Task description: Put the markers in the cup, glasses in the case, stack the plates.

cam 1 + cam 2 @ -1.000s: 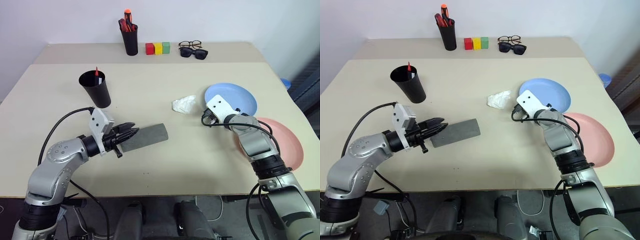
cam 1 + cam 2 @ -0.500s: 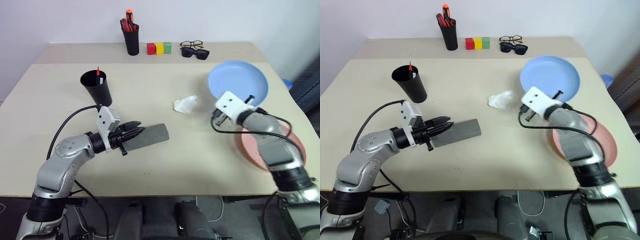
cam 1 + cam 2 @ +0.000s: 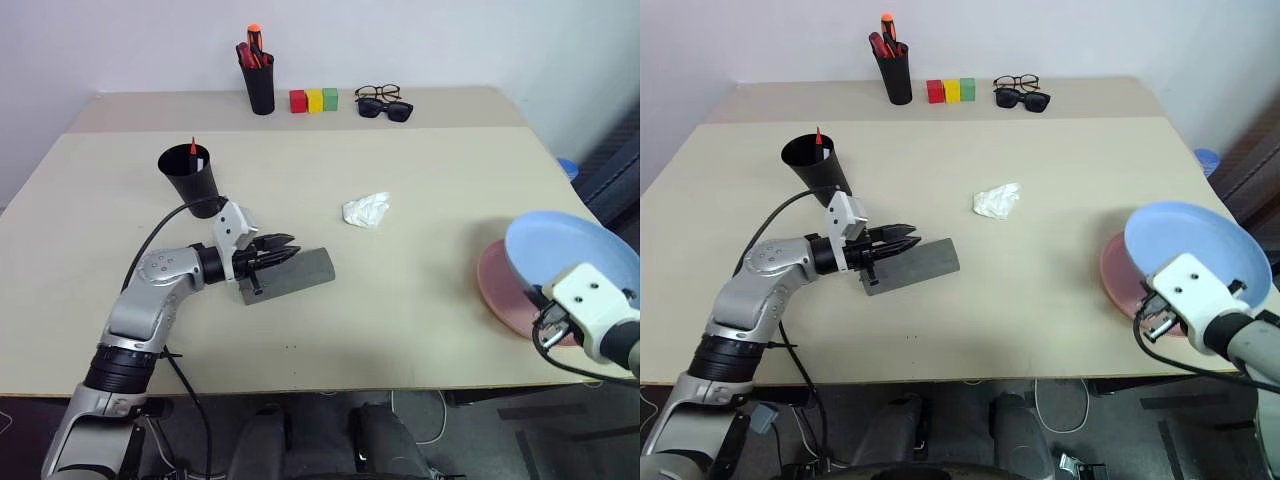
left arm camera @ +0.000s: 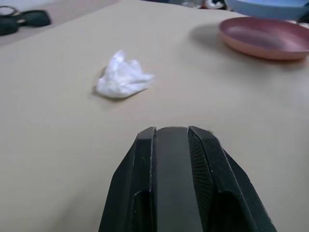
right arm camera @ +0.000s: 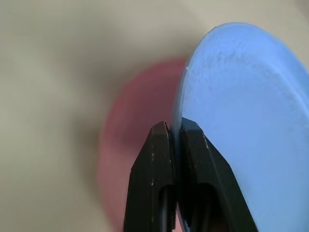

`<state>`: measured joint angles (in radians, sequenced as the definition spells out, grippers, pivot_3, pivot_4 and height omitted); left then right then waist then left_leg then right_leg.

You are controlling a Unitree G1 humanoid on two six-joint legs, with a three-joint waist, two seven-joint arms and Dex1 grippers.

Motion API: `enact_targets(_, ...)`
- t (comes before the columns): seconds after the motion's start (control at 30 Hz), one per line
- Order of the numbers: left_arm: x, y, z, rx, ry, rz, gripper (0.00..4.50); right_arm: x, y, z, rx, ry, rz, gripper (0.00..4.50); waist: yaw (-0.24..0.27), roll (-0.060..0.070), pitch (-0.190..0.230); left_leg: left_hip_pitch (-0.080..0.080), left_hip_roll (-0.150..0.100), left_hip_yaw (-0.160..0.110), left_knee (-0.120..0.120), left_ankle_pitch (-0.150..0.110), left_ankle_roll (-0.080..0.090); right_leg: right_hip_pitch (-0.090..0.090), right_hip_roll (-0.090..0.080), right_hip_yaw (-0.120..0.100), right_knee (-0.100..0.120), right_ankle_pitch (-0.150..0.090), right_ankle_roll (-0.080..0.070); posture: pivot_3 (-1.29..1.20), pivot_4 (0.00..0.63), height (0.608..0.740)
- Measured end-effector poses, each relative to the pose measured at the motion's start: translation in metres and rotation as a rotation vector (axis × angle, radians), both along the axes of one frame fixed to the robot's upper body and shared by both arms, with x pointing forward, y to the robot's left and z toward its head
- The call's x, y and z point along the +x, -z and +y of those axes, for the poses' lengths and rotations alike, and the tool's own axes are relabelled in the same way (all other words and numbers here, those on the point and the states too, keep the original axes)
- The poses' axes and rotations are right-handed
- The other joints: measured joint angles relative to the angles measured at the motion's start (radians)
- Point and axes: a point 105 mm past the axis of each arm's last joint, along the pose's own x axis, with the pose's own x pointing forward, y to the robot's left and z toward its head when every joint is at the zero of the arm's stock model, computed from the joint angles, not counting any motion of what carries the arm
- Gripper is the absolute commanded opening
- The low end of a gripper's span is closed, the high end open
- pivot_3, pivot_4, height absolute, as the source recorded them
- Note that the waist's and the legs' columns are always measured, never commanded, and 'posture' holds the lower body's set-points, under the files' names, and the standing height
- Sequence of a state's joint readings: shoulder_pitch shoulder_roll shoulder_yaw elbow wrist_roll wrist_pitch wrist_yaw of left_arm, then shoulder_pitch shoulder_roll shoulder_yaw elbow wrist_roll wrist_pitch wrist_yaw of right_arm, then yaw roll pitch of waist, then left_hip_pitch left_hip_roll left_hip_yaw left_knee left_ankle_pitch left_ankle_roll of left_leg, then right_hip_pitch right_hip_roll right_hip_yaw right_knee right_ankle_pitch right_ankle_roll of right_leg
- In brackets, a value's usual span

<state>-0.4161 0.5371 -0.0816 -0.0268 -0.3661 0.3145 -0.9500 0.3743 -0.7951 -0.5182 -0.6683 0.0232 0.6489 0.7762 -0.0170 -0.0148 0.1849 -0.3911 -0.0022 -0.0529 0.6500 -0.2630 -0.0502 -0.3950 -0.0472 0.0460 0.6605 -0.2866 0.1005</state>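
Beige table (image 3: 420, 180) against white wall | left gripper (image 3: 283, 248) hovers over case (image 3: 295, 275); right gripper (image 5: 175, 131) pinches blue plate (image 5: 241, 121)

Light blue plate (image 3: 1200, 240), salmon pink plate (image 3: 1118, 277), grey case (image 3: 915, 264)

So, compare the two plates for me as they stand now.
The light blue plate is tilted and off the table, its rim pinched in the right gripper; the salmon pink plate lies flat on the table. The blue one hangs over the pink one, hiding much of it. Both are round, shallow and plain.
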Motion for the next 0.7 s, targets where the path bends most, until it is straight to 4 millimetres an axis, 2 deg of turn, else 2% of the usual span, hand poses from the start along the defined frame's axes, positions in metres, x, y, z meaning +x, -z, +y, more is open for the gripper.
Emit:
enact_targets(0.1, 0.002, 0.000, 0.001, 0.005, -0.003, -0.008, 0.98, 0.005, -0.003, 0.004, 0.010, -0.011, -0.022, 2.92, -0.003, 0.000, 0.000, 0.001, 0.000, 0.000, 0.000, 0.000, 0.000, 0.000, 0.000, 0.001, 0.000, 0.000, 0.000, 0.00, 0.150, 0.740)
enact_targets(0.2, 0.003, 0.001, 0.011, 0.009, -0.033, -0.013, 0.98, 0.032, -0.026, 0.033, 0.081, -0.112, -0.154, 2.92, -0.011, 0.000, 0.000, 0.001, 0.001, -0.001, -0.001, 0.000, 0.000, 0.000, 0.001, 0.002, 0.000, 0.000, 0.000, 0.00, 0.150, 0.740)
enact_targets(0.3, 0.001, 0.007, 0.029, 0.026, -0.103, -0.008, 0.98, 0.060, -0.033, 0.072, 0.186, -0.223, -0.219, 2.92, -0.013, 0.000, 0.000, 0.001, 0.002, -0.002, -0.001, 0.000, 0.000, -0.001, 0.001, 0.002, 0.000, 0.000, 0.000, 0.00, 0.150, 0.740)
enact_targets(0.43, 0.002, 0.008, 0.052, 0.045, -0.204, -0.025, 0.98, 0.107, -0.028, 0.128, 0.354, -0.311, -0.236, 2.92, -0.019, -0.001, 0.000, 0.000, 0.002, -0.002, 0.000, 0.000, 0.000, -0.001, 0.000, 0.001, 0.000, 0.000, 0.000, 0.00, 0.150, 0.740)
enact_targets(0.5, 0.000, 0.009, 0.066, 0.054, -0.257, -0.031, 0.98, 0.137, -0.021, 0.152, 0.420, -0.286, -0.217, 2.92, -0.025, -0.001, 0.000, 0.000, 0.001, -0.002, -0.001, 0.000, 0.000, -0.002, -0.001, 0.002, 0.001, 0.000, 0.000, 0.00, 0.150, 0.740)
enact_targets(0.53, -0.002, 0.009, 0.070, 0.056, -0.272, -0.036, 0.98, 0.146, -0.015, 0.159, 0.434, -0.279, -0.195, 2.92, -0.023, -0.001, 0.000, -0.001, 0.001, -0.002, -0.001, 0.000, 0.000, -0.003, -0.001, 0.001, 0.001, 0.000, 0.000, 0.00, 0.150, 0.740)
enact_targets(0.6, -0.009, 0.013, 0.078, 0.064, -0.300, -0.030, 0.98, 0.161, -0.004, 0.172, 0.458, -0.271, -0.151, 3.47, -0.019, -0.001, 0.000, -0.002, 0.001, -0.002, -0.002, 0.000, 0.000, -0.004, -0.002, 0.001, 0.000, 0.000, 0.000, 0.00, 0.150, 0.740)
enact_targets(0.67, -0.017, 0.018, 0.081, 0.076, -0.316, -0.021, 0.98, 0.173, 0.008, 0.180, 0.438, -0.277, -0.114, 4.25, -0.017, -0.001, 0.001, -0.003, 0.001, -0.001, -0.002, 0.000, 0.000, -0.005, -0.003, 0.001, 0.000, 0.000, 0.000, 0.00, 0.150, 0.740)
enact_targets(0.7, -0.021, 0.019, 0.083, 0.077, -0.324, -0.021, 0.98, 0.178, 0.012, 0.182, 0.426, -0.280, -0.104, 4.43, -0.017, -0.001, 0.001, -0.003, 0.001, -0.001, -0.002, 0.000, 0.000, -0.005, -0.004, 0.001, 0.000, 0.000, 0.000, 0.00, 0.150, 0.740)
